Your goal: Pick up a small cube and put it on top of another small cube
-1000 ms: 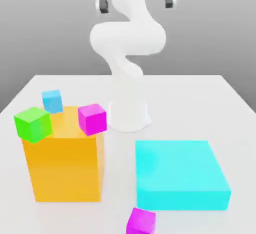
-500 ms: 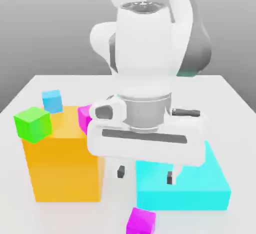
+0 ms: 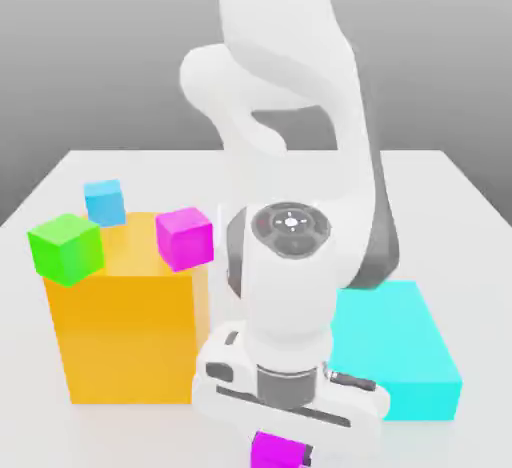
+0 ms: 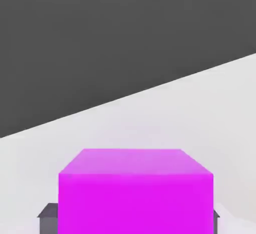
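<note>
One small magenta cube (image 3: pixel 275 453) lies on the white table at its front edge. My gripper (image 3: pixel 283 446) has come straight down over it. In the hand view this cube (image 4: pixel 135 190) sits between the dark fingertips (image 4: pixel 48 217), which press on its two sides, so the gripper (image 4: pixel 132 221) is shut on it. The cube still rests on the table. The other small magenta cube (image 3: pixel 185 238) sits tilted on the top corner of the tall orange block (image 3: pixel 130 336), at the exterior view's left of my arm.
A green cube (image 3: pixel 66 248) overhangs the orange block's left top corner, and a light-blue cube (image 3: pixel 104 202) lies behind it. A low cyan block (image 3: pixel 415 351) stands at the exterior view's right, partly behind my arm. The white table (image 3: pixel 460 206) ends just in front of the gripper.
The hand dropped from high above the table down onto the front magenta cube. Its fingers, wide apart earlier, have closed on the cube's sides.
</note>
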Tool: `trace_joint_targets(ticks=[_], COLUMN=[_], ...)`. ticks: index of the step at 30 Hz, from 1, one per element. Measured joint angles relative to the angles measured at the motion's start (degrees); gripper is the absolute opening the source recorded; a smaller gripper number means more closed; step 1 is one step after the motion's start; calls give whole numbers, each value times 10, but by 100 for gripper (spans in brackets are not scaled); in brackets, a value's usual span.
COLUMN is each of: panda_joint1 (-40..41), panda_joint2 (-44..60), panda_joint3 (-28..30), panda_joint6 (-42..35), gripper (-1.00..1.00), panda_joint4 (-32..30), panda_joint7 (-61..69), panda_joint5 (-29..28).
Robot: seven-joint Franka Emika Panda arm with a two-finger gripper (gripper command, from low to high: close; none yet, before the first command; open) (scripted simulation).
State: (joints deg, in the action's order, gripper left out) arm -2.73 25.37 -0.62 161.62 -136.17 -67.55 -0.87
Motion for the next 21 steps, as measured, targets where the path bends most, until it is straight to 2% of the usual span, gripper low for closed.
trace_joint_targets(ticks=[12,21], panda_joint1=[37,72], panda_joint2=[-235,-422], panda_joint3=[11,37], panda_joint6=[-194,-349], gripper=[-100,-100], panda_joint4=[-41,-73], panda_joint7=[28,21], panda_joint5=[35,21])
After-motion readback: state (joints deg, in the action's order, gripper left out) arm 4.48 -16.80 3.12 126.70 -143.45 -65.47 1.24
